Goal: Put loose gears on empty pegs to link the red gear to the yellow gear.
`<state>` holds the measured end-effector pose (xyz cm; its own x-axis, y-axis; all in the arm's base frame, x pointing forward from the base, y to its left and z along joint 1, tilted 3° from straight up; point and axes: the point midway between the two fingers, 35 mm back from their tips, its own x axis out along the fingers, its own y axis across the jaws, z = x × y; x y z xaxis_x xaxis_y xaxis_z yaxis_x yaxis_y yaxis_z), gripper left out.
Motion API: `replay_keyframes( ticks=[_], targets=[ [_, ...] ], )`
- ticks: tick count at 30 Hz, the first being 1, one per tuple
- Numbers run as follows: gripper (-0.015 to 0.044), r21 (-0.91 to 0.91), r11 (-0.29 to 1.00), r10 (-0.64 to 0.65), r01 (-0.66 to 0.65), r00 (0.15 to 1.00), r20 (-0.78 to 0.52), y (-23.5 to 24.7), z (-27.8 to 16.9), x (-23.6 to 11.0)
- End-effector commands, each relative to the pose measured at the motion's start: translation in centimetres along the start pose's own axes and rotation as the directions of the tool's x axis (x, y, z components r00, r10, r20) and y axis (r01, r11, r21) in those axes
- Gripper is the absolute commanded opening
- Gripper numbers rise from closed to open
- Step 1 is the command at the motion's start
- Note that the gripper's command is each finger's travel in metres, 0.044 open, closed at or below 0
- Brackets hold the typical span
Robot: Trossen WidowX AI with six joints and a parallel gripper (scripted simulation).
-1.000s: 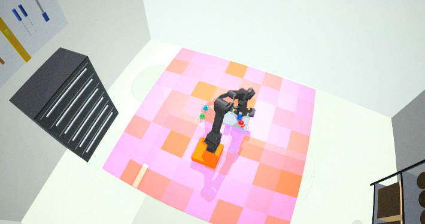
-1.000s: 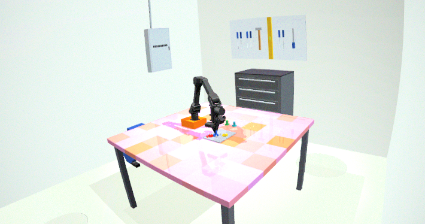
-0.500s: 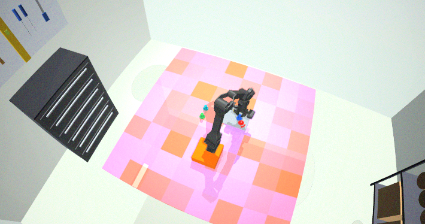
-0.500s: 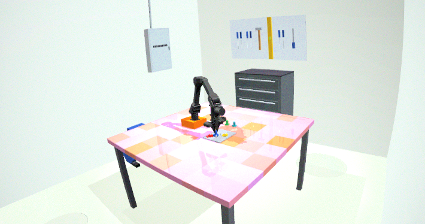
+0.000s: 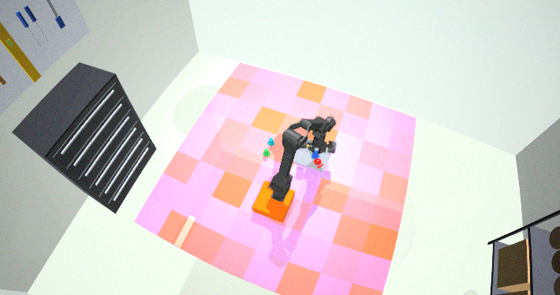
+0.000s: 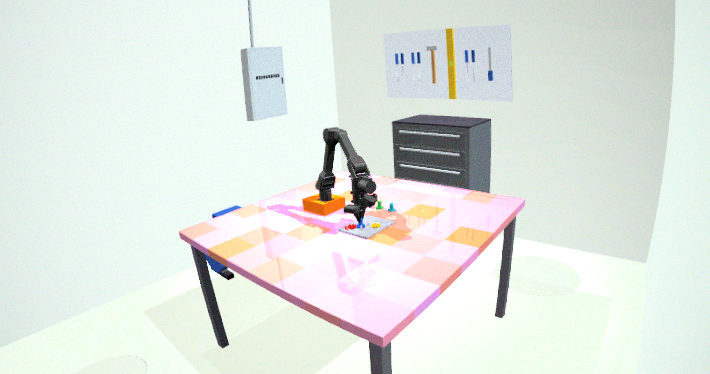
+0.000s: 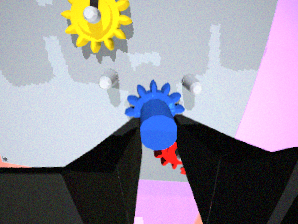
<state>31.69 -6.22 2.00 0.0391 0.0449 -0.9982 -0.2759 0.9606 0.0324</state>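
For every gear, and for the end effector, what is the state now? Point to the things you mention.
End effector (image 7: 157,123): shut on the blue gear.
Blue gear (image 5: 315,154) (image 6: 361,223) (image 7: 158,131): gripped, over the board; seating unclear.
Red gear (image 5: 317,162) (image 6: 352,227) (image 7: 170,157): on the board.
Yellow gear (image 6: 376,225) (image 7: 106,25): on its peg.
Green gear (image 5: 266,153) (image 6: 379,205), cyan gear (image 5: 270,142) (image 6: 392,207): loose, upright.
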Motion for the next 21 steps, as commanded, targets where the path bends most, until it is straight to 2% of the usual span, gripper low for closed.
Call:
replay_keyframes(
  ticks=[1,4,9,15,18,21],
  targets=[
    [0.0079,-0.035,0.999,-0.002,0.002,1.000,-0.003,0.0,0.0,0.0],
    [0.0140,0.019,1.000,-0.002,0.002,1.000,-0.003,0.0,-0.1,-0.2],
    [0.0140,0.068,0.998,-0.002,0.002,1.000,-0.003,0.0,-0.1,-1.1],
    [0.0140,0.105,0.994,-0.002,0.003,1.000,-0.003,0.0,-0.1,-4.8],
    [0.0140,0.107,0.994,-0.002,0.003,1.000,-0.003,0.0,-0.1,-4.9],
    [0.0219,0.155,0.988,-0.002,0.001,1.000,0.006,2.0,1.1,-4.2]
  ],
)
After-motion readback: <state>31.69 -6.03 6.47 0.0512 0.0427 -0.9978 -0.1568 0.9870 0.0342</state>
